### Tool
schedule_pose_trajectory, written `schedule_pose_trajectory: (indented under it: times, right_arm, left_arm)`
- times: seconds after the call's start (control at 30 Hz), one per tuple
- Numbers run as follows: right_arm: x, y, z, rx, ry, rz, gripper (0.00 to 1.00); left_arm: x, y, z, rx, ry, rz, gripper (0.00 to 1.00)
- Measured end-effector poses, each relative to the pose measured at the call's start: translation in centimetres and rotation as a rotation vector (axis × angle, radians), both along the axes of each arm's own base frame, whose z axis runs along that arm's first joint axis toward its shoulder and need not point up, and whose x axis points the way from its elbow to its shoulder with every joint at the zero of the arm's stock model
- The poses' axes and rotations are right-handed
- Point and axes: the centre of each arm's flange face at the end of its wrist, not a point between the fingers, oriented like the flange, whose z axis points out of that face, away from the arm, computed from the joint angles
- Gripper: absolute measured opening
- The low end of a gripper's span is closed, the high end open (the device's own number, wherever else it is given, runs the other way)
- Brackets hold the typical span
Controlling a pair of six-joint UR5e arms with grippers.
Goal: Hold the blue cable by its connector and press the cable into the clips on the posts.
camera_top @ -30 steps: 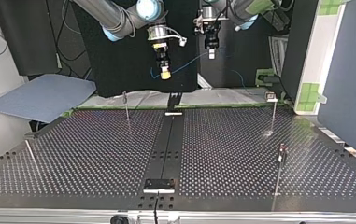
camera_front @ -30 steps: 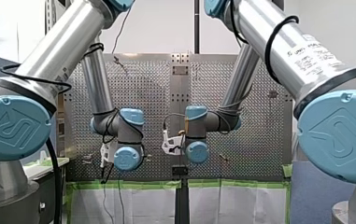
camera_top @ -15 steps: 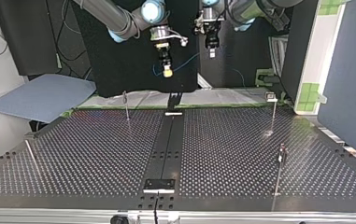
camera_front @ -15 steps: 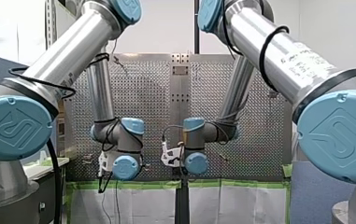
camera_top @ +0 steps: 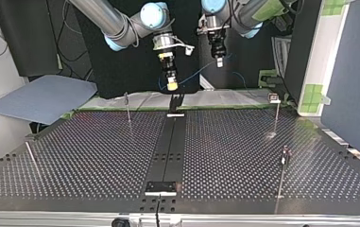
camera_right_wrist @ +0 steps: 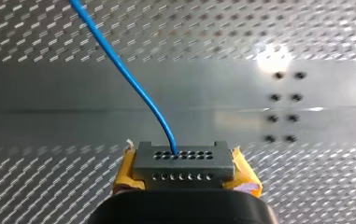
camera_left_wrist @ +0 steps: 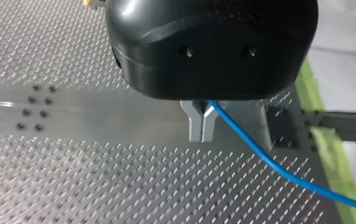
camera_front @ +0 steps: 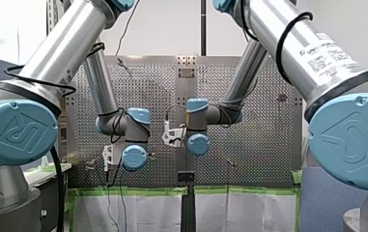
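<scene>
Between the yellow pads (camera_right_wrist: 245,173) of my right gripper (camera_right_wrist: 185,170): grey connector (camera_right_wrist: 182,162), clamped from both sides. Two rows of holes show on its face. The cable (camera_right_wrist: 133,84), blue, leaves a hole in the row further from the gripper and curves away over the table.

Left wrist view: my left gripper (camera_left_wrist: 202,123) has its metal fingers (camera_left_wrist: 195,125) closed together on the cable, which comes out between them at their base and runs off sideways over the table's edge.

Top view: both grippers point down, side by side, in the air above the table's (camera_top: 97,151) far edge. Right gripper is at the view's left and lower, left gripper at the view's right and higher. The cable spans the gap between them in a shallow sag, touching nothing else. A further length trails beyond the left gripper.

Posts (camera_top: 276,113) stand upright on the perforated top, two toward each side. All are well apart from the cable. A clip (camera_top: 274,98) shows on the far post at the view's right, with no cable in it.
</scene>
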Motion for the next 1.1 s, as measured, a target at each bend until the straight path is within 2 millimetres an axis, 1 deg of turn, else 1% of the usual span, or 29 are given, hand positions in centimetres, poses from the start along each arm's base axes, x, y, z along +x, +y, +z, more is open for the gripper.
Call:
schedule_pose_trajectory:
  times: [0.13, 0.27, 0.47, 0.73, 0.8, 0.87, 0.9, 0.97, 1.1]
  right_arm:
    - [0.8, -0.8, 2.8, -0.021, -0.025, 0.026, 0.00]
    - [1.5, -1.7, 5.7, -0.044, -0.048, 0.048, 0.00]
    - [2.0, -3.3, 10.6, -0.083, -0.082, 0.080, 0.00]
    - [2.0, -5.2, 17.5, -0.140, -0.126, 0.119, 0.00]
    - [1.8, -5.6, 19.4, -0.154, -0.136, 0.128, 0.00]
    - [1.6, -5.8, 20.8, -0.163, -0.142, 0.131, 0.00]
    - [1.3, -6.0, 21.5, -0.164, -0.142, 0.131, 0.00]
    - [1.1, -6.2, 21.7, -0.157, -0.137, 0.129, 0.00]
    - [1.4, -6.8, 21.0, -0.142, -0.122, 0.137, 0.00]
  left_arm:
    - [1.2, 0.3, 1.7, -0.011, -0.020, 0.048, 0.00]
    - [2.6, 0.1, 3.5, -0.027, -0.045, 0.072, 0.00]
    - [4.9, -0.1, 6.6, -0.056, -0.087, 0.096, 0.00]
    - [7.9, 0.0, 11.5, -0.100, -0.150, 0.133, 0.00]
    - [8.7, 0.1, 12.8, -0.113, -0.166, 0.141, 0.00]
    - [9.4, 0.3, 13.9, -0.127, -0.181, 0.144, 0.00]
    - [9.9, 0.5, 14.7, -0.134, -0.191, 0.145, 0.00]
    - [10.6, 0.8, 15.8, -0.142, -0.204, 0.146, 0.00]
    - [12.3, 1.7, 18.7, -0.159, -0.239, 0.146, 0.00]
